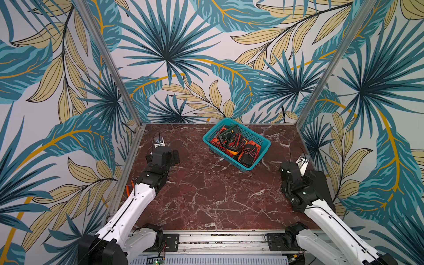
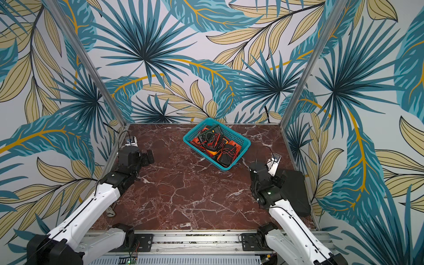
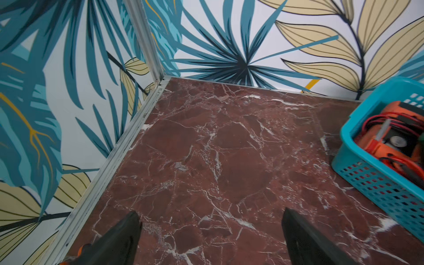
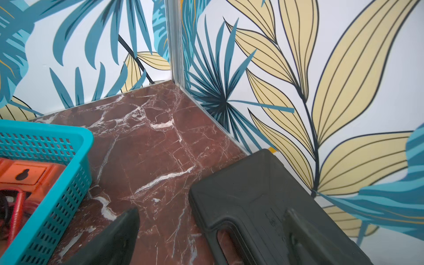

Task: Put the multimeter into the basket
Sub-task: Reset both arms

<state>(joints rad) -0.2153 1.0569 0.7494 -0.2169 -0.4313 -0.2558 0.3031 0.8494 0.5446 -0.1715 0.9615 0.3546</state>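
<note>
Teal basket (image 1: 223, 155): meters (image 1: 234, 143) inside | counter (image 1: 206, 195): none loose | left claw (image 3: 211, 212), right claw (image 4: 213, 210): spread, empty | step: looks finished | next: likely nothing to fetch

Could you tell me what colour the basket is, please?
The basket is teal-blue, shown best in the right wrist view.

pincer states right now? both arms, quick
Left pincer: open, holding nothing.
Right pincer: open, holding nothing.
</note>
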